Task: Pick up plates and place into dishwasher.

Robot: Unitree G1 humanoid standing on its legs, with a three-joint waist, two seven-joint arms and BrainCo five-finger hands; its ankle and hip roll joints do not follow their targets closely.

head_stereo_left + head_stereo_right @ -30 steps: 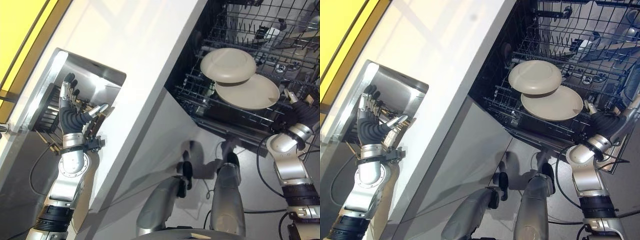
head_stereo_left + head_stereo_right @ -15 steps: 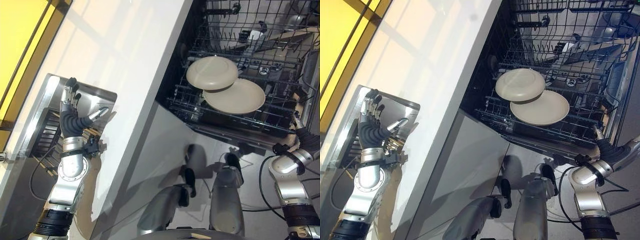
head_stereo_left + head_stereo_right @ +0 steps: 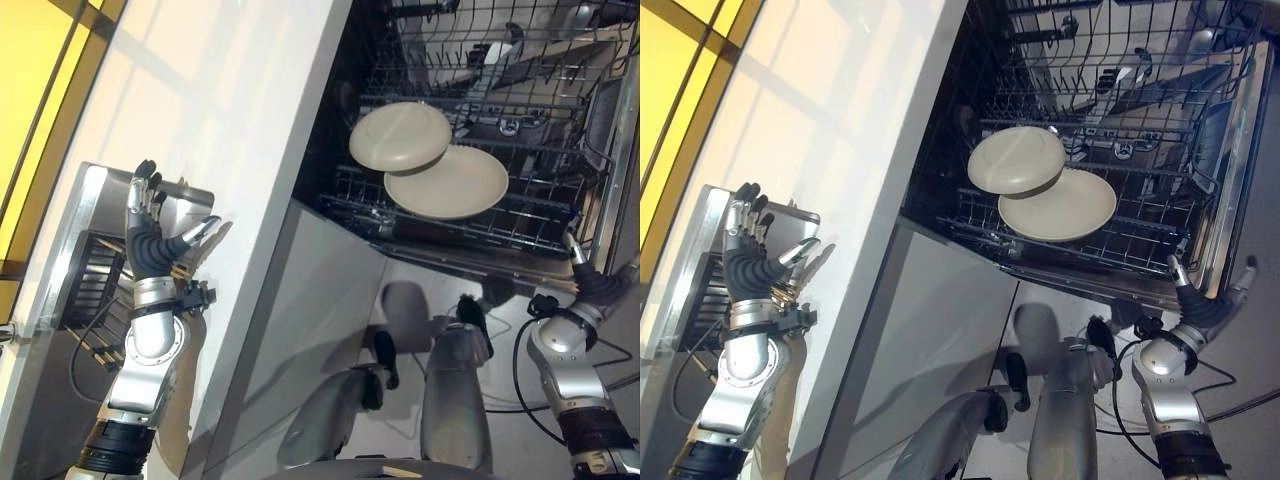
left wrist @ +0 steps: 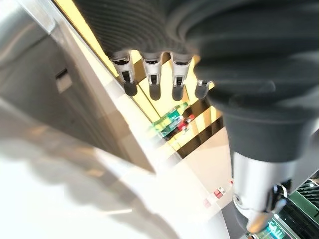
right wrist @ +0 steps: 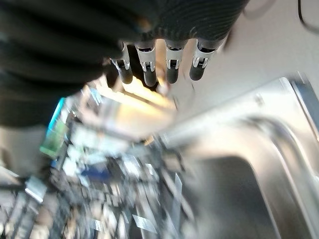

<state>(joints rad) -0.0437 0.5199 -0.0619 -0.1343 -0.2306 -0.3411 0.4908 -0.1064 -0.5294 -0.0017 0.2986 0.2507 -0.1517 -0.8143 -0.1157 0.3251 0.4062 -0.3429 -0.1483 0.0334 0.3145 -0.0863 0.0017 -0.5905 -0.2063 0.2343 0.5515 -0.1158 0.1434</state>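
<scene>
now both hands are empty, fingers straight: left hand (image 3: 152,245) over the sink (image 3: 95,215), right hand (image 3: 1200,305) beside the dishwasher (image 3: 1230,150); grip the next plate's rim firmly.

Looking along our right hand (image 5: 149,30), we see its dark ribbed cover and a row of silver fingers (image 5: 147,67) with dark tips, held straight and holding nothing. Past them lie a pale surface and a blurred steel panel (image 5: 249,164).

Left hand (image 3: 150,243) raised, fingers straight and spread, holding nothing. Right hand (image 3: 1198,303) low, fingers extended, empty.
</scene>
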